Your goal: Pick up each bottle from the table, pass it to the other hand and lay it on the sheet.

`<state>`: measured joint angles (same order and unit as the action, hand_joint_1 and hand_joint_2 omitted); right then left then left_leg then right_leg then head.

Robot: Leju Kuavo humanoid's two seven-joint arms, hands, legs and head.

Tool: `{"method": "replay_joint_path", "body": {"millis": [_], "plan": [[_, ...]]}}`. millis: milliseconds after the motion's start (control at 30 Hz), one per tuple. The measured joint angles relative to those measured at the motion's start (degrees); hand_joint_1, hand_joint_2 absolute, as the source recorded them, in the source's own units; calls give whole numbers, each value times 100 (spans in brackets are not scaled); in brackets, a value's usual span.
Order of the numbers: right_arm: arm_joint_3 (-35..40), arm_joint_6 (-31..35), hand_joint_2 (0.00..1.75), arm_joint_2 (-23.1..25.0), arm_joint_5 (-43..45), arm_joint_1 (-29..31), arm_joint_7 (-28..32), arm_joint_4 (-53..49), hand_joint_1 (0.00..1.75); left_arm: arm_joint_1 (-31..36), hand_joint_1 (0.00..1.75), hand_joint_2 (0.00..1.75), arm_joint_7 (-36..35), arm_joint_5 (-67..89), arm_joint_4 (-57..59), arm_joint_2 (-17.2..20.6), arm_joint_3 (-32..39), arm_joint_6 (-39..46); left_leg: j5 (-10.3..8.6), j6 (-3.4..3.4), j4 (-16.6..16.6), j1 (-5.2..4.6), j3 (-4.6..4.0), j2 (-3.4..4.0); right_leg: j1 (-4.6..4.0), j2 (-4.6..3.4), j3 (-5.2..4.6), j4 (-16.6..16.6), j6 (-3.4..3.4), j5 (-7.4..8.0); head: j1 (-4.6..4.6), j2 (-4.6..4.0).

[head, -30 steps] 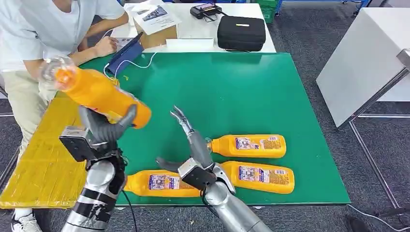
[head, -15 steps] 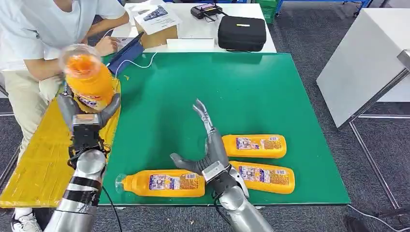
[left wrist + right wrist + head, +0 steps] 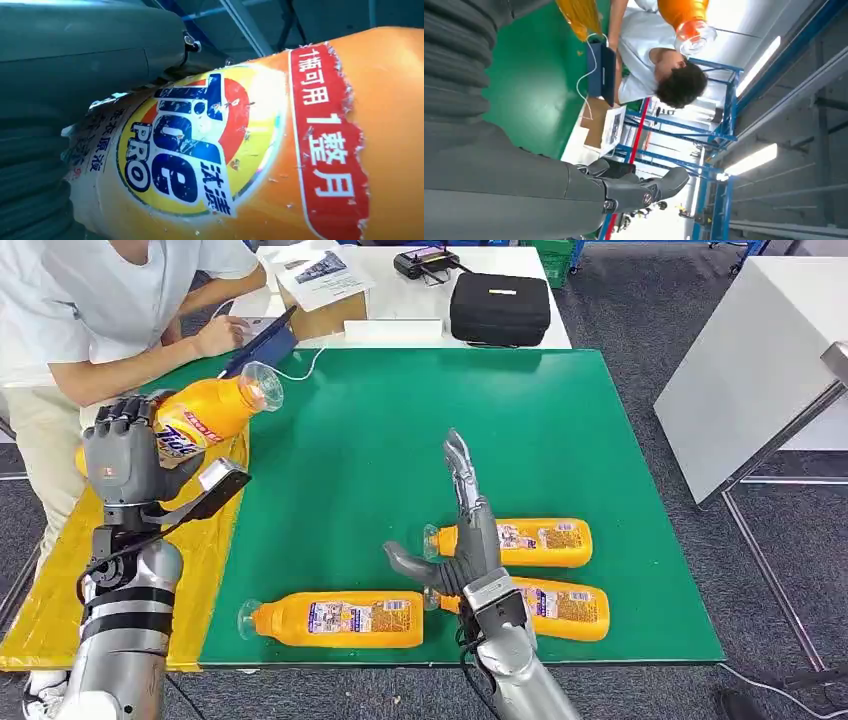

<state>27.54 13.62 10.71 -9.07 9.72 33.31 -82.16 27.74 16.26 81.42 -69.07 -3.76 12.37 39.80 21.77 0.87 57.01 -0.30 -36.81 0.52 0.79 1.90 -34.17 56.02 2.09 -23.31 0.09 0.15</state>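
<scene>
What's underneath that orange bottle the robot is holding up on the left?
Below the held bottle lie the yellow sheet and the edge of the green table. The left hand gripping the bottle covers part of the sheet, so anything lying right there is hidden.

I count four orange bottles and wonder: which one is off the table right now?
The bottle gripped by the robot's left hand, raised above the yellow sheet. The other three lie flat on the green table.

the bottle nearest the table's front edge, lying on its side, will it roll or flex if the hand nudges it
The front bottle looks flat-sided, so it probably slides rather than rolls. It appears full of orange liquid, so likely fairly heavy. The moulded plastic seems stiff; the glossy label may be slippery.
</scene>
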Motion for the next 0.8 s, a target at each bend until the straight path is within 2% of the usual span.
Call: {"method": "replay_joint_path", "body": {"millis": [67,133,200,333,433,600,800], "plan": [[-11,-37,175,-2,86,-9,-15,-61,0,145,175,175,-812,547,384,152,-116,7,-1,0,0,-1,0,-3,1,1,1,0,-1,-1,7,0],[-37,-118,175,2,200,-15,-20,-177,0,254,175,175,-1746,784,906,521,-499,0,-1,-1,0,0,1,8,-1,-6,-5,1,-2,5,-2,0],[-70,-219,175,-9,339,-57,-20,-322,0,357,175,175,-2332,821,1352,908,-954,0,-3,-4,-1,2,1,26,-4,-24,-11,3,-6,9,0,0],[-81,-201,175,-50,357,-146,7,-665,0,509,175,175,-2572,854,2178,1557,-1480,2,-5,-8,-1,4,1,28,-5,-27,-15,9,-9,7,0,0],[-81,-131,175,-101,357,-193,26,-842,0,619,175,175,-2670,845,2816,1887,-1818,-2,-5,-8,-1,5,0,27,-6,-28,-19,9,-11,3,0,0],[-85,-57,175,-127,383,-225,59,-1014,0,808,175,175,-2625,836,3750,2085,-1971,-127,-4,-8,-1,4,-2,22,-4,-26,-15,8,-9,1,2,0],[-85,-39,175,-127,376,-244,61,-1054,0,839,175,175,-2646,843,4267,2131,-2048,-262,-5,-8,-1,3,-3,19,-3,-26,-11,8,-7,2,2,0]]}}
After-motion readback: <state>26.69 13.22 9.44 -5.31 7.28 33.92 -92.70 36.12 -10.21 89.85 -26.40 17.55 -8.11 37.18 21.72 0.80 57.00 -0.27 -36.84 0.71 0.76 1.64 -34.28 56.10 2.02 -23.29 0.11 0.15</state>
